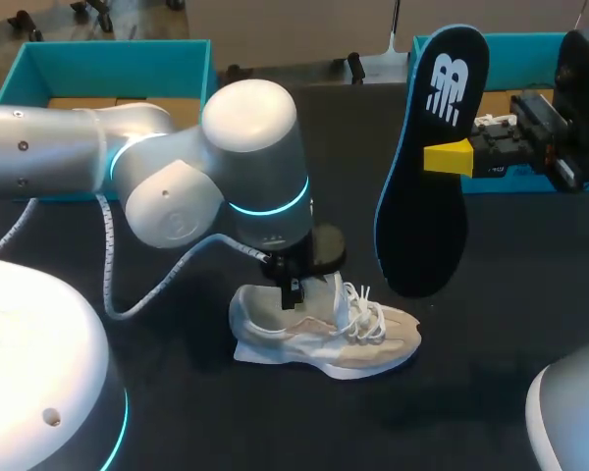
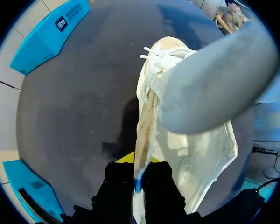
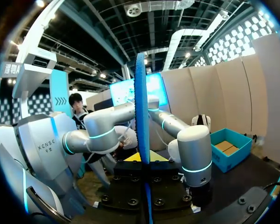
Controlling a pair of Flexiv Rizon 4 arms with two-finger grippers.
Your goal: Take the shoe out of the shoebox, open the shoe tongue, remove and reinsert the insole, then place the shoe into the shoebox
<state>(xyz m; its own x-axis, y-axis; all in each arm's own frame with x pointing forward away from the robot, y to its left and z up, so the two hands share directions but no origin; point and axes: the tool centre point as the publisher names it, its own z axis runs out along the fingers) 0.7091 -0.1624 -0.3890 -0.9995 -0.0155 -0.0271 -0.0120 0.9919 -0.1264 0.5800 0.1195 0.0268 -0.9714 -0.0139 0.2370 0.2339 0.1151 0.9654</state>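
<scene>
A white and beige sneaker (image 1: pixel 326 332) lies on its sole on the black table (image 1: pixel 177 392), toe to the right, laces loose. My left gripper (image 1: pixel 293 290) comes down from above onto the shoe's collar. In the left wrist view the left gripper (image 2: pixel 138 179) is shut on the thin edge of the shoe's (image 2: pixel 196 149) opening, and a blurred grey shape hides part of the shoe. My right gripper (image 1: pixel 452 157) is shut on a black insole with a blue rim (image 1: pixel 427 167), held upright in the air to the right of and above the shoe. Edge-on, the insole (image 3: pixel 141 107) stands between the right gripper's (image 3: pixel 143 161) fingers.
A teal shoebox (image 1: pixel 108 59) stands open at the back left and another teal box (image 1: pixel 530 44) at the back right, behind the right gripper. White robot bases (image 1: pixel 29 373) (image 1: pixel 569 412) fill the front corners. A grey cable (image 1: pixel 113 275) hangs from the left arm.
</scene>
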